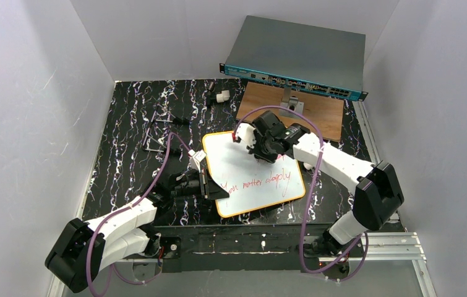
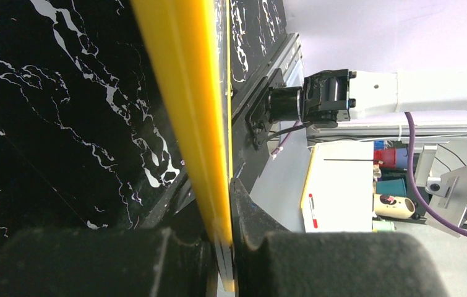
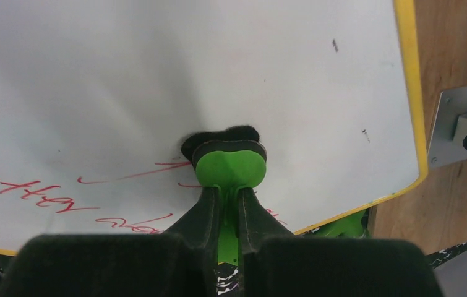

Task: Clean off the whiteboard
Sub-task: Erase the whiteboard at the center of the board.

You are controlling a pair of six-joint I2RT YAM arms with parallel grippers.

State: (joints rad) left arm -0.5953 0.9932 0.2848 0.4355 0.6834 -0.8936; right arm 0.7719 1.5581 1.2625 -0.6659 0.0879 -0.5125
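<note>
The whiteboard (image 1: 243, 164), white with a yellow-orange rim, is held up above the black marbled table and carries red handwriting (image 1: 258, 181) along its near part. My left gripper (image 1: 209, 185) is shut on the board's left edge. In the left wrist view the yellow rim (image 2: 193, 124) runs between the closed fingers of that gripper (image 2: 221, 207). My right gripper (image 1: 261, 148) is over the board's far part, shut on a green eraser (image 3: 229, 164). The eraser's black felt pad (image 3: 218, 137) presses on the white surface (image 3: 156, 74), just above the red lines (image 3: 45, 198).
A brown wooden board (image 1: 317, 111) lies behind the whiteboard, with a metal bracket (image 3: 466, 127) on it. A grey and teal network switch (image 1: 299, 55) stands above it. A small white object (image 1: 222, 96) and a wire frame (image 1: 156, 133) sit at the far left. White walls enclose the table.
</note>
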